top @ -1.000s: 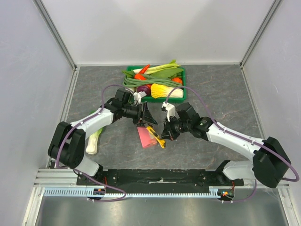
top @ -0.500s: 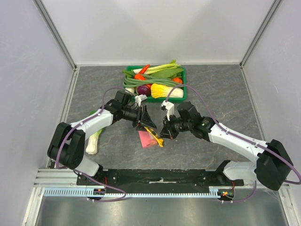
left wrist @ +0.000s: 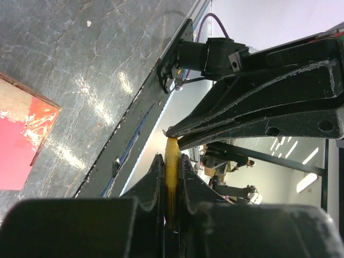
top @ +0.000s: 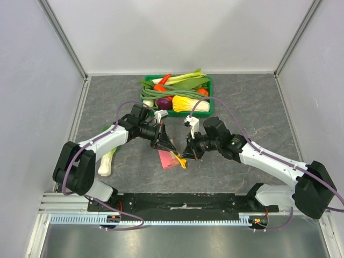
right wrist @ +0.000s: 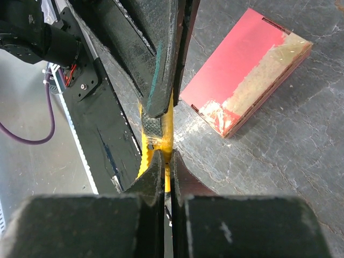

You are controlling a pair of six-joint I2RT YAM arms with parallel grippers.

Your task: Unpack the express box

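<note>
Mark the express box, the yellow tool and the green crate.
express box [right wrist: 236,62], right wrist view, middle of its red top face.
yellow tool [left wrist: 172,161], left wrist view, its narrow yellow edge.
green crate [top: 210,85], top external view, its right rim.

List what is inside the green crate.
The green crate holds vegetables: green beans, a corn cob, a purple onion and a carrot on top. Its floor and anything beneath them are covered.

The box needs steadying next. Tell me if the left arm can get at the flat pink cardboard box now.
Probably not yet: the left fingers are clamped on a thin yellow object that the right fingers also grip. The pink cardboard box lies uncovered.
</note>
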